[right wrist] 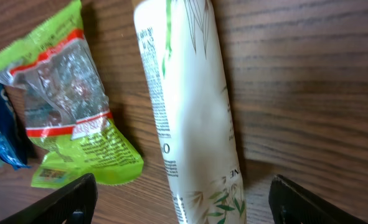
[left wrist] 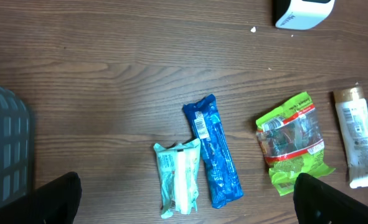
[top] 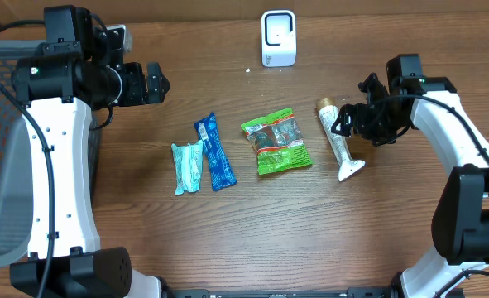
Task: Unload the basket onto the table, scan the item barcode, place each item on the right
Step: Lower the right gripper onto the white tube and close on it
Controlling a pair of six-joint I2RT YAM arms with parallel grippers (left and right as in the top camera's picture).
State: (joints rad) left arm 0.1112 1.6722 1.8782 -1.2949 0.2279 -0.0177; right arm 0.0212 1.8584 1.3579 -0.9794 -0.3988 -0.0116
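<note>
Right gripper [top: 342, 122] open over white tube [top: 338, 147], nothing grasped.
Overhead: tube with gold cap flat on wooden table [top: 227, 240], just right of green snack packet [top: 275, 142], well apart from white scanner [top: 278, 37] at far edge. Right fingers spread near cap end. Left gripper [top: 155, 83] released, off to far left, well clear of blue packet [top: 215, 151] and teal packet [top: 188, 168]. Left wrist: fingers [left wrist: 56, 199] wide, holding nothing; all four items flat on wood, grey basket [left wrist: 6, 149] at edge. Right wrist: tube lying between both fingers [right wrist: 68, 199], touching neither; green packet just beside it.
</note>
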